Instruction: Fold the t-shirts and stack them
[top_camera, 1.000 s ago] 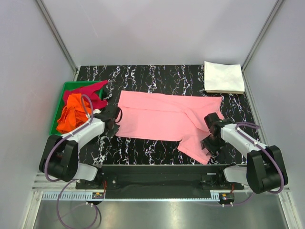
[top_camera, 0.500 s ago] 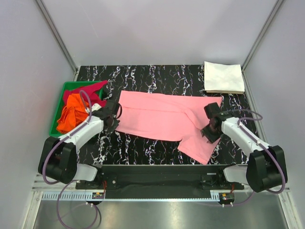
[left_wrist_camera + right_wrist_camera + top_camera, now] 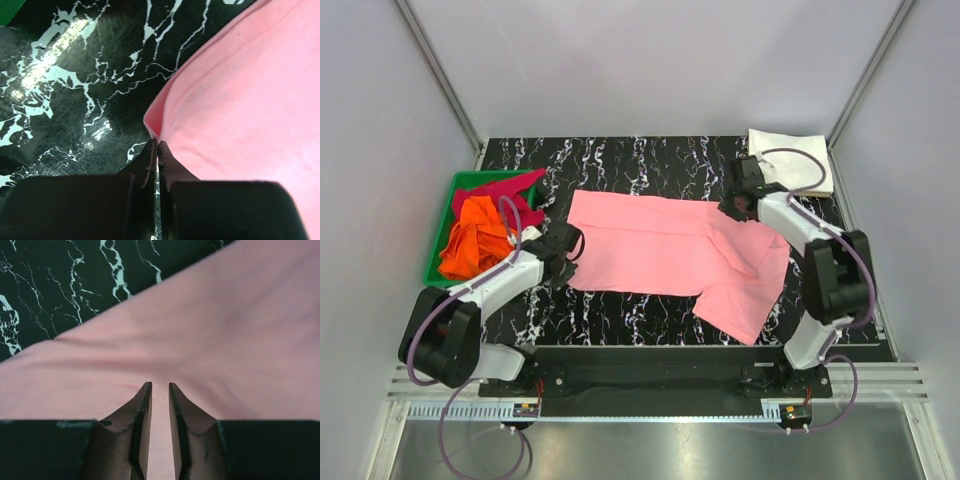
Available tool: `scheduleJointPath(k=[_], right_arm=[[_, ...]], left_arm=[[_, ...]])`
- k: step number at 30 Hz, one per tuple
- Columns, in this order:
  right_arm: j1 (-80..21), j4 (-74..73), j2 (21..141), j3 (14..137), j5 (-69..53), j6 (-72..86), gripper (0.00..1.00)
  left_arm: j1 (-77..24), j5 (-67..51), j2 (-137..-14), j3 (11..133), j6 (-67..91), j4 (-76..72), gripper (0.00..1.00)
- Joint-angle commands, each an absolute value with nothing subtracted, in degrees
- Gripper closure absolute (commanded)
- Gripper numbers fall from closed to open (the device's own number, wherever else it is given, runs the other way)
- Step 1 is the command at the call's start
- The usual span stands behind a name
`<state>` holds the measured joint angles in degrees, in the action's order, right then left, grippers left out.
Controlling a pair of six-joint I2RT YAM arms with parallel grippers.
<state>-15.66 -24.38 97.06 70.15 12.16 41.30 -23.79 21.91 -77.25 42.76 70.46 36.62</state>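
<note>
The light pink t-shirt [image 3: 660, 245] lies spread across the middle of the black marble table, its lower right part hanging towards the front edge. My left gripper [image 3: 568, 243] is shut on the shirt's left edge, which shows pinched at the tips in the left wrist view [image 3: 158, 142]. My right gripper [image 3: 730, 203] is at the shirt's back right corner, jaws nearly closed but empty above pink cloth [image 3: 200, 330] that creases towards the tips [image 3: 160, 385]. The white t-shirt [image 3: 790, 160] lies folded at the back right. The orange t-shirt [image 3: 470, 240] and the dark magenta-red one [image 3: 510, 190] are bunched in the tray.
The green plastic tray [image 3: 460, 180] stands at the table's left edge, just behind my left arm. Grey walls close in the table on three sides. The right arm's cable loops over the white shirt.
My right gripper has swung from the shirt's lower right up to its back right corner, and the right side of the shirt has shifted. My left gripper has stayed at the left edge.
</note>
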Motion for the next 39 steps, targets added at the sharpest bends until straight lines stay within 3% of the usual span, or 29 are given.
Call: scheduleJointPath(k=[1, 11, 30, 34, 39], right_arm=[[-15.7, -20.1, 106.9, 77.9, 8.5, 37.4, 0.74], [-15.7, -19.8, 122.2, 87.6, 0.4, 36.8, 0.74], [-15.7, -17.2, 128.8, 94.3, -7.2, 33.9, 0.72], [-15.8, -18.7, 126.2, 93.1, -7.4, 34.5, 0.71], [-15.6, -23.5, 112.1, 87.0, -3.0, 37.6, 0.56]], left_arm=[[-24.3, 25.8, -75.1, 42.3, 71.2, 36.0, 1.0], [-24.5, 27.3, -73.5, 40.8, 71.7, 36.8, 1.0], [-24.6, 30.9, -76.0, 43.3, 73.7, 39.6, 1.0], [-24.6, 30.7, -75.7, 43.8, 73.3, 39.6, 1.0], [-24.7, 30.8, -75.5, 44.6, 72.8, 39.6, 1.0]])
